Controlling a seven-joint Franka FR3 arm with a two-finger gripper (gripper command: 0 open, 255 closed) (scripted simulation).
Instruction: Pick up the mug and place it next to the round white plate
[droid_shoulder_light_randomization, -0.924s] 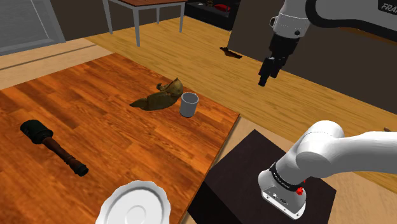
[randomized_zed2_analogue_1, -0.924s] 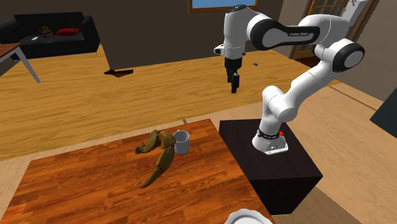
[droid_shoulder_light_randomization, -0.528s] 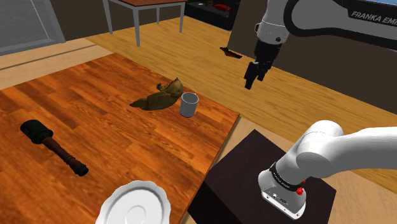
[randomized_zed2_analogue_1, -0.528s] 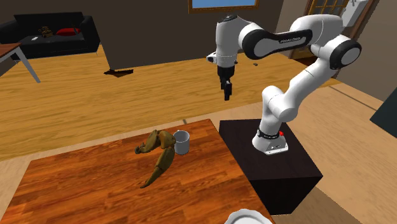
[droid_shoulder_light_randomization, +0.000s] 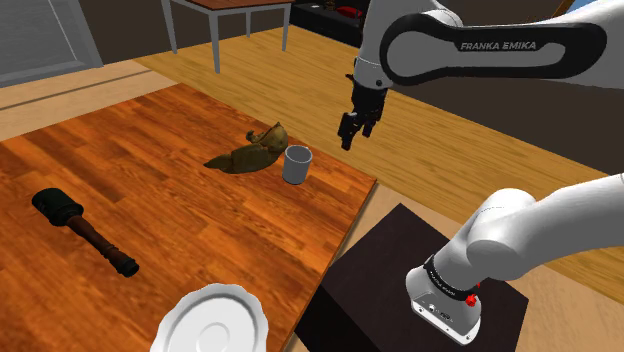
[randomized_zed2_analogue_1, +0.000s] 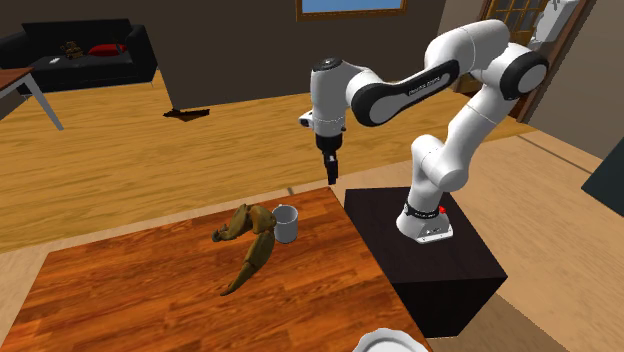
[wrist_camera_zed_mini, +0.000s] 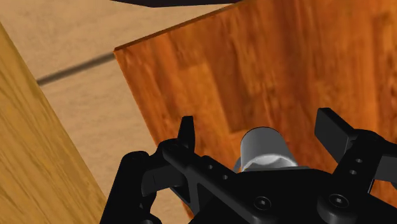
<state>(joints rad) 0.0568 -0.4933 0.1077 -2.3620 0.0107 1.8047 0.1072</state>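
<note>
1. Table (droid_shoulder_light_randomization: 150, 210): reddish-brown wood grain, spanning the left and centre of the shoulder view, its right edge running diagonally to the lower middle.
2. Arm (droid_shoulder_light_randomization: 480, 45): white with dark joints, arching from the lower right across the top of the shoulder view.
3. Stand (droid_shoulder_light_randomization: 365, 290): dark box, lower right of the shoulder view, against the table's edge.
4. Round white plate (droid_shoulder_light_randomization: 215, 320): scalloped rim, at the bottom edge of the shoulder view, left of centre, on the table.
5. Black-headed tool (droid_shoulder_light_randomization: 85, 232): brown handle, lying flat at the left of the shoulder view.
6. Brown crumpled item (droid_shoulder_light_randomization: 250, 152): lying flat, upper centre of the shoulder view.
7. Mug (droid_shoulder_light_randomization: 296, 164): grey, upright, on the table near its far corner, centre of the shoulder view, just right of the brown item and well apart from the plate.
8. Gripper (droid_shoulder_light_randomization: 348, 138): black, in the air above and right of the mug in the shoulder view. In the wrist view the fingers (wrist_camera_zed_mini: 186, 130) stand apart, the mug visible between them, untouched.
</note>
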